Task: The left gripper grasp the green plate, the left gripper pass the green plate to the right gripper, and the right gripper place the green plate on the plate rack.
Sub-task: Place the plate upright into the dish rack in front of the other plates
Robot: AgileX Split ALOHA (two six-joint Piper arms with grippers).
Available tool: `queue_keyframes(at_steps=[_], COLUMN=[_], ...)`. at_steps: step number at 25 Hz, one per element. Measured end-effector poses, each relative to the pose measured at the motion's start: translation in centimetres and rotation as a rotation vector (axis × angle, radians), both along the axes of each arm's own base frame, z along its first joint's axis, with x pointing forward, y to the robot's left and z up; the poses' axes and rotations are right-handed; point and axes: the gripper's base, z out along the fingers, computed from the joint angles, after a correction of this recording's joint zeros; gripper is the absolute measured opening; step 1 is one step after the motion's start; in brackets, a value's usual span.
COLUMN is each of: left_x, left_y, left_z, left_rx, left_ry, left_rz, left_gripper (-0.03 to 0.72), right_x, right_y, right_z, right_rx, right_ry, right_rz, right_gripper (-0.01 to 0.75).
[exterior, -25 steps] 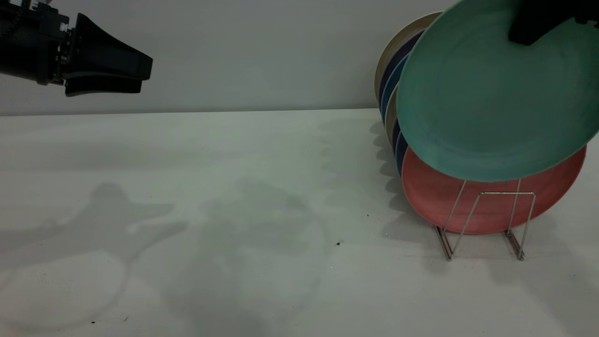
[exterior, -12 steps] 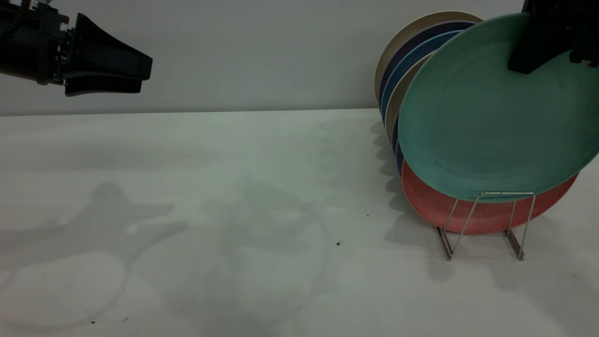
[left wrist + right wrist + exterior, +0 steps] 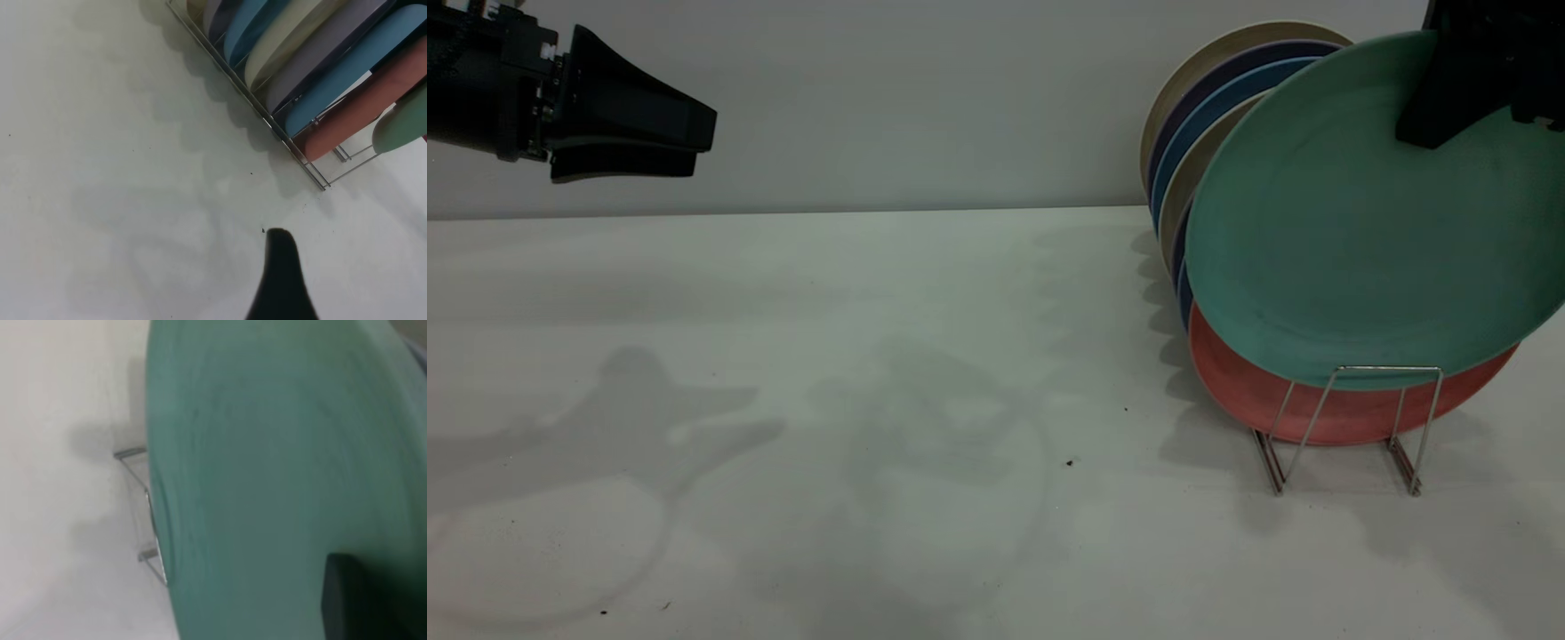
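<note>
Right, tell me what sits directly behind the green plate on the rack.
Behind the green plate, held by the right gripper, a salmon-pink plate shows its lower edge in the plate rack; blue, purple and beige rims follow. Their faces are covered.

The right claw [image 3: 1449, 98] and the green plate [image 3: 1352, 222] run off frame.

Plate rack [image 3: 1347, 427]: table [image 3: 871, 400] right side, loaded with upright plates [image 3: 1209, 98]; green plate [image 3: 1360, 222] foremost. Left gripper [image 3: 631, 133]: above far-left corner.
</note>
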Motion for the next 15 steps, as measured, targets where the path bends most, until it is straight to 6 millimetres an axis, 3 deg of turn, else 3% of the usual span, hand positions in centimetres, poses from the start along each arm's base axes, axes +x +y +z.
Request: queue_keyframes(at_steps=[8, 15], left_x=[-0.05, -0.16], left_y=[-0.04, -0.03], left_z=[0.04, -0.06], left_rx=[-0.006, -0.002], left_ry=[0.002, 0.025], left_rz=[-0.005, -0.008], left_gripper=[0.581, 0.581], right_x=[-0.21, -0.3], right_y=[0.2, 0.19], right_z=[-0.06, 0.18], right_rx=[0.036, 0.047], right_ry=[0.032, 0.03], right_rz=[-0.02, -0.036], right_gripper=[0.328, 0.365])
